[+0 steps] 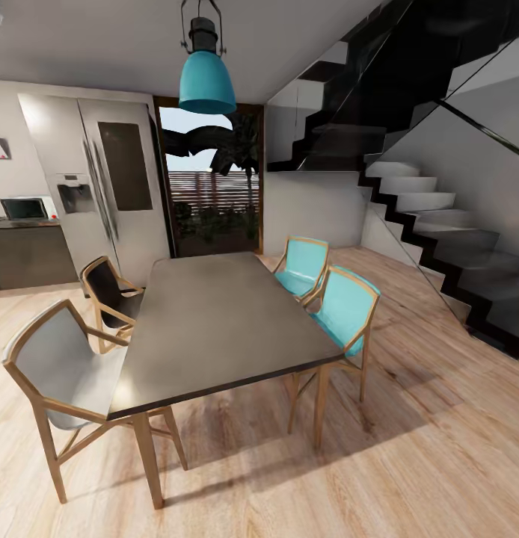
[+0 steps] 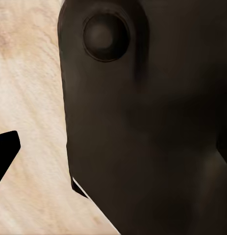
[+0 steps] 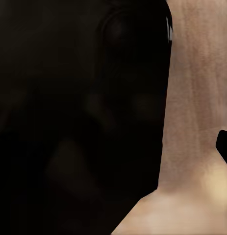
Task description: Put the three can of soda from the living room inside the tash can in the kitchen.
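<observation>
The cans of soda and the tash can are out of view. The head view looks over a dining area, with a corner of the kitchen at the far left: a steel fridge (image 1: 110, 194) and a dark counter (image 1: 28, 254) carrying a microwave (image 1: 24, 208). In the left wrist view a dark rounded part of the robot (image 2: 142, 127) sits close to the lens over light wood floor (image 2: 30, 98), and a black tip (image 2: 5, 152) pokes in at the edge. The right wrist view shows a similar dark body (image 3: 79, 117), floor (image 3: 196, 98) and a black tip (image 3: 224, 147).
A long dark-topped dining table (image 1: 215, 321) stands straight ahead. A grey chair (image 1: 61, 366) and a black chair (image 1: 110, 291) are on its left, two turquoise chairs (image 1: 348, 310) on its right. A staircase (image 1: 439, 224) rises at right. A glass door (image 1: 211, 187) is behind, a teal lamp (image 1: 207, 82) above.
</observation>
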You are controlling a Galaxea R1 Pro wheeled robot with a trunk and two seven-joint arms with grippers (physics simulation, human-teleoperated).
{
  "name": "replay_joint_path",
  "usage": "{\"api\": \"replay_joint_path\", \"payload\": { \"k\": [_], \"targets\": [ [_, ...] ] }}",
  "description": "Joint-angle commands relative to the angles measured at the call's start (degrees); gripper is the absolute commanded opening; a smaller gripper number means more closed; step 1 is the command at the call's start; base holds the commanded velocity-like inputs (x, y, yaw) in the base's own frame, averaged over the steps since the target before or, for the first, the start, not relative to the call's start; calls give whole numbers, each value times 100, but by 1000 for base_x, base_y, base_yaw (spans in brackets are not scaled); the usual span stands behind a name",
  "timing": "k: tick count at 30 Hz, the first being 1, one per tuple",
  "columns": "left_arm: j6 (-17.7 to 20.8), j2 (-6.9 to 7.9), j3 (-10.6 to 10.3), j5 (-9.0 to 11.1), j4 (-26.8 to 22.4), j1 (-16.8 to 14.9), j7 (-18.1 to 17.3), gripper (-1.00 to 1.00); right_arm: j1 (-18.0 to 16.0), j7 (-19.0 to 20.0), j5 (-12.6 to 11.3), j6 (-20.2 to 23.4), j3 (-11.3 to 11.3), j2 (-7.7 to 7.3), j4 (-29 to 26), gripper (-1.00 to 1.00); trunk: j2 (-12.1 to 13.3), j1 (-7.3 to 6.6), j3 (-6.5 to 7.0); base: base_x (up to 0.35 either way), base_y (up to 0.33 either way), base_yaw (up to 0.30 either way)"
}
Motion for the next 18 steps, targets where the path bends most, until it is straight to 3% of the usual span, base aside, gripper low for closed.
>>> {"api": "replay_joint_path", "payload": {
  "k": [1,18],
  "targets": [
    [-30,33,-8,-23,-26,-23,-30,100,0,30,30,-30,31,-33,-9,100,1,0,0,0,0,0],
    [-52,46,-8,-23,-26,-25,-41,100,1,69,67,-59,58,-42,-12,100,1,0,0,0,0,0]
  ]
}}
